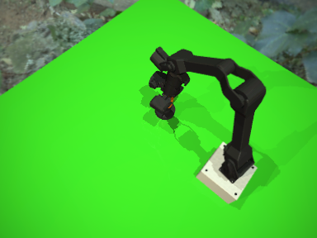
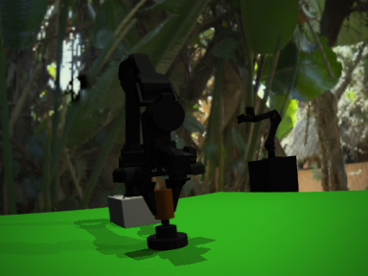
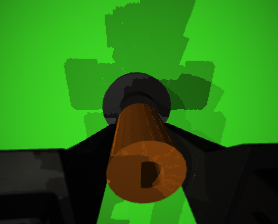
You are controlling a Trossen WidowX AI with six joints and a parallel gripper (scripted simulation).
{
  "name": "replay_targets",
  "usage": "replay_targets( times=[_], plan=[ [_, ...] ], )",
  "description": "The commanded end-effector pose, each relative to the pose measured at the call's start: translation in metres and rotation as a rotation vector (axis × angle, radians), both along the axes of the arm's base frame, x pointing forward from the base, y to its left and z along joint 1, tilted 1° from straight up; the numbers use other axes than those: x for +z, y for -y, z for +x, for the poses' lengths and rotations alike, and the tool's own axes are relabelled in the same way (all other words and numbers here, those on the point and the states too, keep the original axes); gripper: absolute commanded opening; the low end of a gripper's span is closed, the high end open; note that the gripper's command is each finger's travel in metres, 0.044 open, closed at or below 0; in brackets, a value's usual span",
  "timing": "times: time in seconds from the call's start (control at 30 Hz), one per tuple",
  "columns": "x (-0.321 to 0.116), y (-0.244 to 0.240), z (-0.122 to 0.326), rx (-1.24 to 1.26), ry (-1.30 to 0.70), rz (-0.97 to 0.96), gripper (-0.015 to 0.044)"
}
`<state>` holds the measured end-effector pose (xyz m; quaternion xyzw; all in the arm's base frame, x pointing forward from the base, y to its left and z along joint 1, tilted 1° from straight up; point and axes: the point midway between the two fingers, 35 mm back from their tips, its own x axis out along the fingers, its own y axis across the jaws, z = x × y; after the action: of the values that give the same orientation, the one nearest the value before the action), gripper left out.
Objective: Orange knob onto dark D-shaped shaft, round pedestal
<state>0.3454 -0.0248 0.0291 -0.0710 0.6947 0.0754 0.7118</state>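
Note:
The orange knob [image 2: 164, 203] [image 3: 122, 175] [image 1: 172, 100] is a ribbed cylinder, held nearly upright. My gripper [image 2: 164, 207] [image 3: 139, 128] is shut on its sides. The D-shaped hole shows in the knob's top in the wrist view, its flat side to the left. The round dark pedestal [image 2: 167, 241] [image 3: 116, 97] [image 1: 165, 115] is right below, with a raised collar in its middle. In the exterior view a short piece of the dark shaft [image 2: 165, 222] shows between knob and collar, so the knob stands above the pedestal. The shaft's tip and flat side are hidden.
The arm's pale base block [image 1: 215, 171] [image 2: 131, 211] stands at the lower right in the top view and behind the gripper in the exterior view. A black box [image 2: 273, 174] with a small dark arm shows at the back right. Arm shadows fall around the pedestal.

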Motion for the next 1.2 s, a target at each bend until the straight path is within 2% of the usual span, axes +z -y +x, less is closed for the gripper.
replay_targets(
  times=[0.0,0.3,1.17],
  plan=[
    [0.0039,0.0004,0.0029,0.004,0.007,-0.002,0.0],
    [0.0069,0.0005,0.0053,0.213,0.008,-0.008,0.0],
    [0.0027,0.0009,0.0081,0.213,0.009,-0.008,0.0]
  ],
)
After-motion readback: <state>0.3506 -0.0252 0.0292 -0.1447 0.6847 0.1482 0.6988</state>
